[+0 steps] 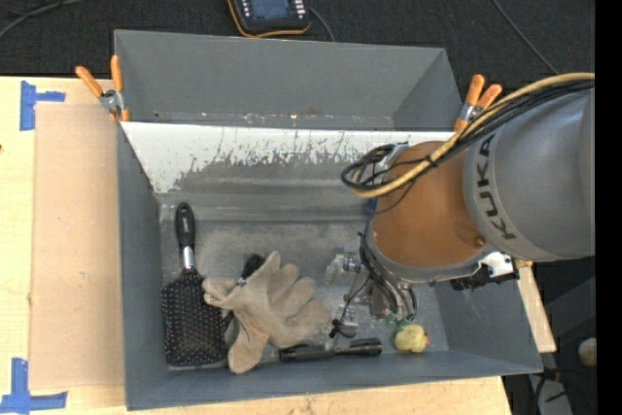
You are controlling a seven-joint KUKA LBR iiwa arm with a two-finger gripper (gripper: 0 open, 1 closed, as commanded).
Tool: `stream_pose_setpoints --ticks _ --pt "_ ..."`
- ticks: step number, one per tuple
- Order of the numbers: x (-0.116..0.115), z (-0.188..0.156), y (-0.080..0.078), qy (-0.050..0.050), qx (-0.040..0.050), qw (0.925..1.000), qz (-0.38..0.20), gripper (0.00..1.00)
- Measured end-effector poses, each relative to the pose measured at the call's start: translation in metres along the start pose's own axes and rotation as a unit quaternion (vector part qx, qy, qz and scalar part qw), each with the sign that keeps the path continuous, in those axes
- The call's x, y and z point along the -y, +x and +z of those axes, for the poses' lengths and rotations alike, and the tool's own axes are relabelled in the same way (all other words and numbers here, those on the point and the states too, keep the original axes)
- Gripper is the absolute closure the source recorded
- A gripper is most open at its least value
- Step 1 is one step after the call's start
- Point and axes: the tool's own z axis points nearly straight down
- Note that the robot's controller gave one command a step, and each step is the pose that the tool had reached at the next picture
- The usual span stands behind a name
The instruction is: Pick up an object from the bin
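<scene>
While the gripper [362, 306] hangs low under the arm's orange cover at the right front of the bin [292, 102], its opening is lost among the metal there, so how wide it stands, or whether it has anything, cannot be told. Nearest lies a black marker [330, 352], just beside it toward the front wall, long axis running along that wall; which end is the cap is unclear. A beige glove [267, 311] spreads to the view's left, a small yellow-green lump [410, 337] sits to the right, and a black hairbrush [190, 311] lies farthest left, handle pointing at the back wall.
</scene>
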Motion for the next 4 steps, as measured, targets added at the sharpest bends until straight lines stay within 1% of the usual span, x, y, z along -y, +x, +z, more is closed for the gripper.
stream_pose_setpoints --ticks 1,2,3,4 --pt "-0.013 0.009 -0.004 -0.001 0.0068 0.9995 0.032 0.00" --pt "-0.059 0.043 0.020 0.000 -0.0015 0.9966 0.082 0.00" --pt "-0.041 0.061 0.009 -0.001 0.0072 0.9965 0.083 1.00" --pt "-0.041 0.061 0.009 -0.001 0.0071 0.9964 0.084 1.00"
